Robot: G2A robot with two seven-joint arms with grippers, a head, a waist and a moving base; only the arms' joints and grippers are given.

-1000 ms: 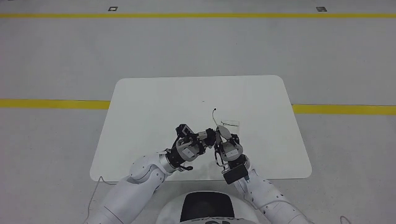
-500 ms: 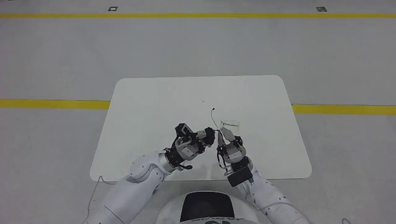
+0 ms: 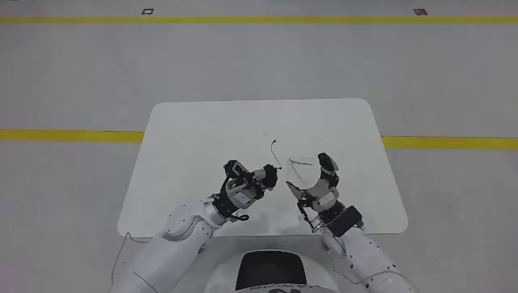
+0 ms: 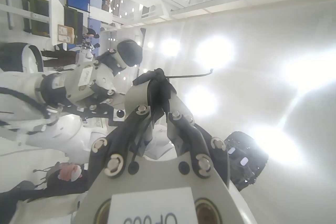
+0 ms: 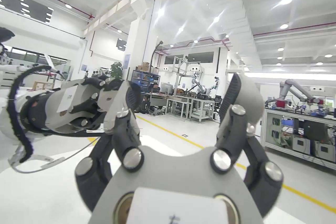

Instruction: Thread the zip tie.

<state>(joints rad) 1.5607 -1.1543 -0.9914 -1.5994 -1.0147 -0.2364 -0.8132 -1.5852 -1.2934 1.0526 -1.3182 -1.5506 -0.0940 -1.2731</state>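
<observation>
White table below: my left gripper pinches tight on the zip tie; just right, my right gripper gapes wide, empty.

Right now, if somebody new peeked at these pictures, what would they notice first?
Probably the two grippers close together over the robot's side of the white table. The left gripper is shut on a thin black zip tie that pokes out past its tips. The right gripper sits wide open beside it, holding nothing.
</observation>
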